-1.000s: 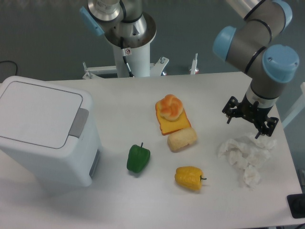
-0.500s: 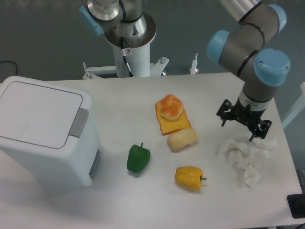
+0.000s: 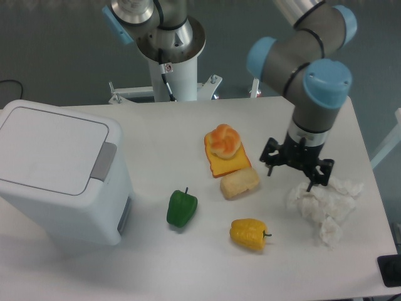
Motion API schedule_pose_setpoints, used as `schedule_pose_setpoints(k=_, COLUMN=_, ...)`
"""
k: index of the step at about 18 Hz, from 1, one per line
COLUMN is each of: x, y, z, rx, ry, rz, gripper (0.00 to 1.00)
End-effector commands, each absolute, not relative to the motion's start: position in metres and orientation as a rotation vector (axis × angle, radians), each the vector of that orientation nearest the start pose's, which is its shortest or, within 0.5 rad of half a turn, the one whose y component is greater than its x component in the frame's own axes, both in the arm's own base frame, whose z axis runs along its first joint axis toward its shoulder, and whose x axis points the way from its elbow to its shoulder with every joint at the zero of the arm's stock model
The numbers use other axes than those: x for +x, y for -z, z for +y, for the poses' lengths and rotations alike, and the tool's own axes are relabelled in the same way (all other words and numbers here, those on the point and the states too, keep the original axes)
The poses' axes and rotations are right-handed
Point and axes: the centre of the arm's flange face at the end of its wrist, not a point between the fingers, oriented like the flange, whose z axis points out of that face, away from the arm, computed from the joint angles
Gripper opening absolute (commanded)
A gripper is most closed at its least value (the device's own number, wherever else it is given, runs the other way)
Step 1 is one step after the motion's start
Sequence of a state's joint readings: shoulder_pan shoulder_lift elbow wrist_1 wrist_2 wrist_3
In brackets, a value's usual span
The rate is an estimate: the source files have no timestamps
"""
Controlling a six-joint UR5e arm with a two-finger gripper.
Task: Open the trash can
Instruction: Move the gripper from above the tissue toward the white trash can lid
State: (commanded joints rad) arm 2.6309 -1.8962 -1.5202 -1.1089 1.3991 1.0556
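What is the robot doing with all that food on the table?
The robot is not holding anything right now. Its gripper hangs open above the table, beside the crumpled tissue and not far from the bread roll. Its job is to open the white trash can on the far side of the table, whose lid is shut. The green pepper, the yellow pepper and the bun on the orange slice lie untouched in between.

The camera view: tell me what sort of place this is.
Probably a robotics lab bench set up for testing. A robot arm works a plain white table scattered with toy food, such as a green pepper, beside a white trash can.
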Motion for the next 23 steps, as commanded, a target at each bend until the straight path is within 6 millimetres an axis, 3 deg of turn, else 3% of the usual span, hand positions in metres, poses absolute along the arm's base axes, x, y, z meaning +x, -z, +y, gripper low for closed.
schedule_pose_setpoints(k=3, x=-0.443, y=-0.415, z=0.454, rx=-2.829, ry=-0.092, rz=-0.096, gripper=1.0)
schedule_pose_setpoints(k=7, x=-0.387, y=-0.448, z=0.49, rx=-2.738, ry=-0.029, rz=-0.188, gripper=1.0)
schedule_pose_setpoints(k=10, x=-0.364, y=-0.467, z=0.504, rx=-2.673, ry=0.031, rz=-0.267, gripper=0.93)
schedule_pose_setpoints(k=12, x=-0.35, y=-0.475, z=0.515, rx=-2.656, ry=0.047, rz=-0.283, gripper=0.85)
schedule_pose_setpoints(k=17, x=-0.33, y=-0.493, z=0.52, rx=-2.557, ry=0.169, rz=-0.319, gripper=0.64)
schedule_pose_setpoints(k=21, x=-0.301, y=-0.499, z=0.539, rx=-2.509, ry=0.267, rz=-0.382, gripper=0.3)
schedule_pose_setpoints(k=23, x=-0.287, y=-0.501, z=0.548, rx=-2.502, ry=0.286, rz=-0.364, gripper=0.2)
